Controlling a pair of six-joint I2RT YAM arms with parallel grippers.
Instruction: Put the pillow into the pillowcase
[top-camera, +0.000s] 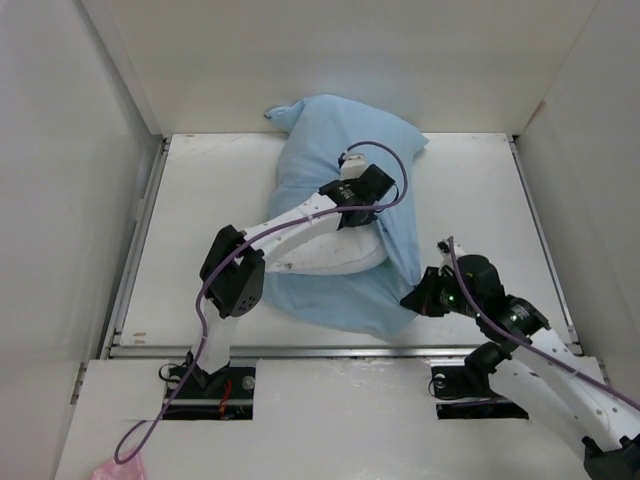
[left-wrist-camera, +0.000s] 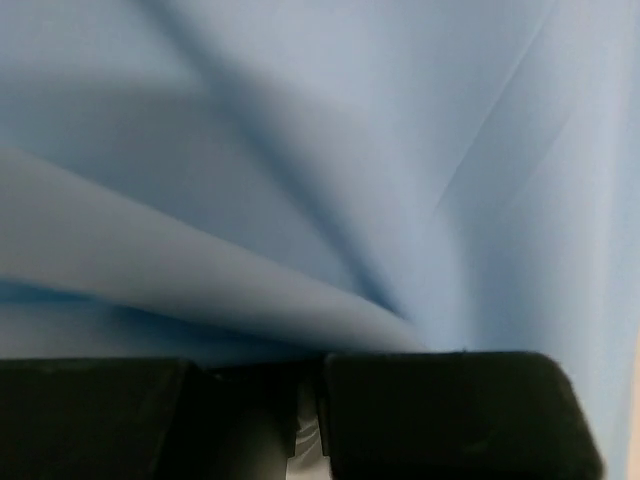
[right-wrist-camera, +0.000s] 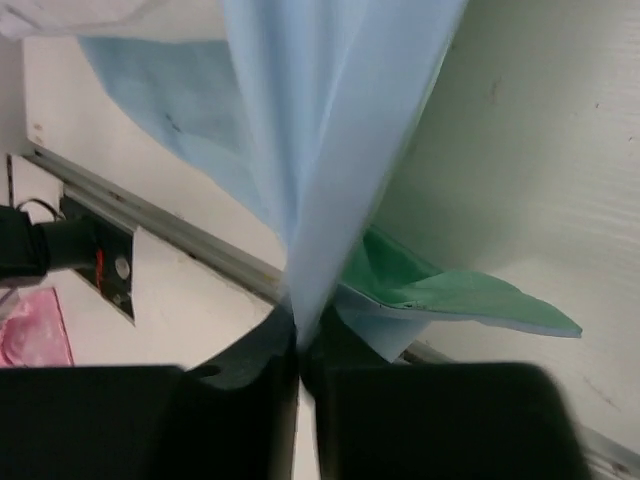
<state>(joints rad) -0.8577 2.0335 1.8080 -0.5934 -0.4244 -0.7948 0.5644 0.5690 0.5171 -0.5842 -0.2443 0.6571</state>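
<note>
here, right fingers pinched shut on a pillowcase fold, left fingers likewise clamped on its cloth

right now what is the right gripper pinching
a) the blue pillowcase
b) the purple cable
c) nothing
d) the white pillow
a: in the right wrist view the right gripper is shut on a hanging fold of the pillowcase.
</note>
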